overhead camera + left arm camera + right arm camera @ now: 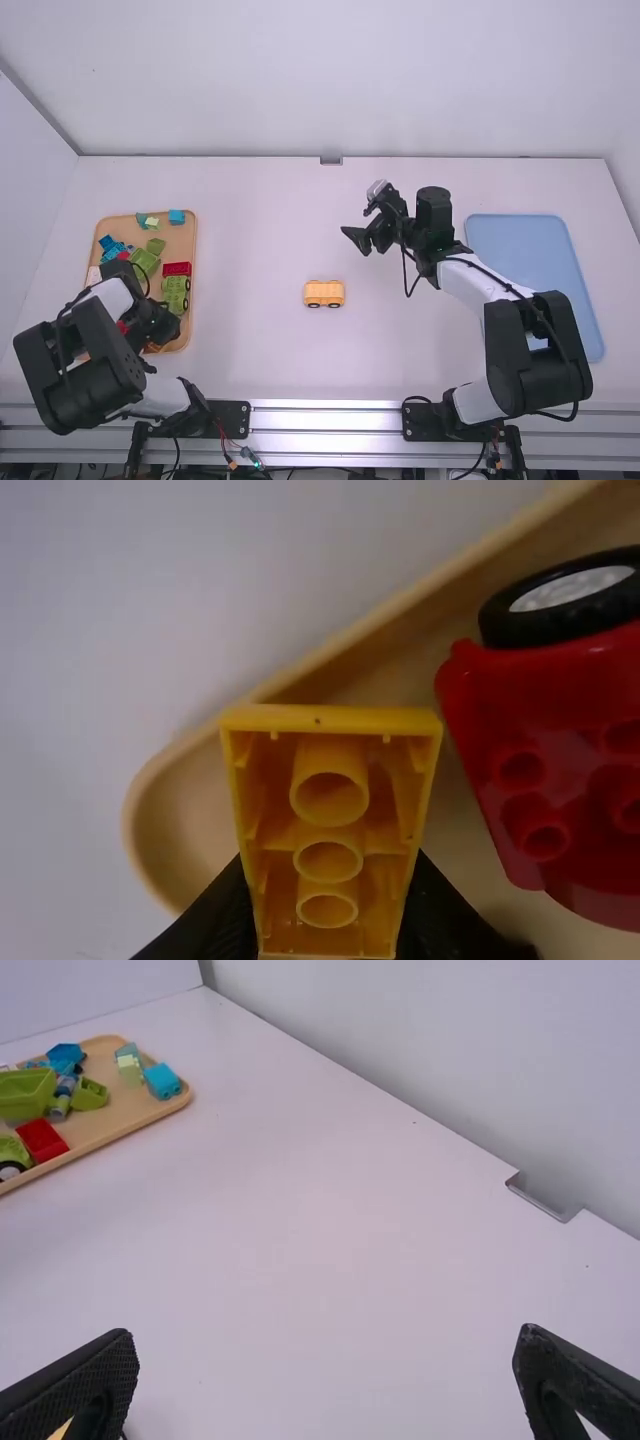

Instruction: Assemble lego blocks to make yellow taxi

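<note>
Yellow block (328, 830), left arm (95, 360) over tray (194, 250).

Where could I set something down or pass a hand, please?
Bare table lies between the wooden tray and the yellow car, and from the car back to the wall. The blue mat's far part is free. The tray is crowded with blocks and the left gripper; the right arm crowds the table left of the mat.

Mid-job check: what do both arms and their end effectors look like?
The left arm and right arm match: white links, bulky black joint housings with rounded corners, and thin black cables looping along the outside. The left end effector has two black fingers. The right end effector has two tapered black fingers with finely textured surfaces.
</note>
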{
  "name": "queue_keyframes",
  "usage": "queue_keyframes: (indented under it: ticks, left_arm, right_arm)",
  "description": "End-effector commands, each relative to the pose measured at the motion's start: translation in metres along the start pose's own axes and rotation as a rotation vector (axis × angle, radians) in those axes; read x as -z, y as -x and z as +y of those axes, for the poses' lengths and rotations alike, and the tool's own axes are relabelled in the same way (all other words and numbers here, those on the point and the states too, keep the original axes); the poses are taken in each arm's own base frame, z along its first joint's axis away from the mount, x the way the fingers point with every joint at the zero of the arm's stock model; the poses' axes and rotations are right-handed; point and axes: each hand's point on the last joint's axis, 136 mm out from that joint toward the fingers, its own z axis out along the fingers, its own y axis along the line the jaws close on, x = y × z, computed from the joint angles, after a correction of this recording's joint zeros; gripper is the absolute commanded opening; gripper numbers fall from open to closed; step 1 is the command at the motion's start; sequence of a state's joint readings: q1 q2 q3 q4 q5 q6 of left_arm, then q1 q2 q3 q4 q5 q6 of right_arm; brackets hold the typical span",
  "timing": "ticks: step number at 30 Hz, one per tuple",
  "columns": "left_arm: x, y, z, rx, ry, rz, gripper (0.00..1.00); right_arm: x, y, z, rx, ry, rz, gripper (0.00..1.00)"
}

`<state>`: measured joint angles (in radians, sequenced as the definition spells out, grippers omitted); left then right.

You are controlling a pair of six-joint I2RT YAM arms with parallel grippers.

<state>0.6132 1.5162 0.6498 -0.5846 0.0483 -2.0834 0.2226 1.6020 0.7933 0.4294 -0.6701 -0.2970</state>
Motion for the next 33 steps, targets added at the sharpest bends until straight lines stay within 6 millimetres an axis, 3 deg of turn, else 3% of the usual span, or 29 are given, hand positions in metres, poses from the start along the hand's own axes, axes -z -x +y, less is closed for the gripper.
queue_keyframes:
  ticks: [1, 4, 5, 6, 14, 18, 20, 21, 27, 29, 30, 33]
  left_arm:
    - [0.001, -0.002, 0.004, 0.016, 0.015, 0.018, 0.23]
    - [0.001, -0.001, 0.003, 0.012, 0.010, 0.011, 0.20]
    - [0.001, 0.001, 0.002, -0.009, 0.006, 0.004, 0.15]
    - [0.001, 0.003, 0.000, -0.050, -0.003, -0.009, 0.02]
    - [0.019, -0.012, -0.030, -0.275, -0.141, 0.052, 0.02]
    - [0.047, -0.029, -0.047, -0.467, -0.247, 0.099, 0.02]
    - [0.070, -0.041, -0.056, -0.614, -0.333, 0.130, 0.02]
    - [0.070, -0.041, -0.056, -0.614, -0.333, 0.130, 0.02]
    - [0.146, -0.083, -0.074, -1.015, -0.670, 0.213, 0.02]
    - [0.175, -0.105, -0.074, -1.192, -0.829, 0.265, 0.02]
    - [0.175, -0.105, -0.074, -1.192, -0.829, 0.265, 0.02]
    - [0.225, -0.154, -0.053, -1.582, -1.146, 0.406, 0.02]
  right_arm:
    - [0.001, 0.000, 0.002, -0.001, 0.002, -0.001, 0.99]
    - [0.001, 0.000, 0.002, -0.001, 0.003, -0.001, 0.99]
    - [0.001, 0.000, 0.002, -0.001, 0.003, -0.001, 0.99]
    - [0.001, 0.000, 0.002, -0.001, 0.003, -0.001, 0.99]
    - [0.001, 0.001, 0.002, 0.003, 0.001, -0.005, 0.99]
    - [0.001, 0.002, 0.001, 0.006, 0.001, -0.010, 0.99]
    - [0.001, 0.003, 0.001, 0.008, 0.000, -0.012, 0.99]
    - [0.001, 0.003, 0.001, 0.008, 0.000, -0.012, 0.99]
    - [0.002, 0.010, 0.007, -0.022, 0.035, -0.042, 0.99]
    - [0.003, 0.018, 0.013, -0.050, 0.073, -0.073, 0.99]
    - [0.003, 0.018, 0.013, -0.050, 0.073, -0.073, 0.99]
    - [0.006, 0.036, 0.023, -0.118, 0.152, -0.138, 0.99]
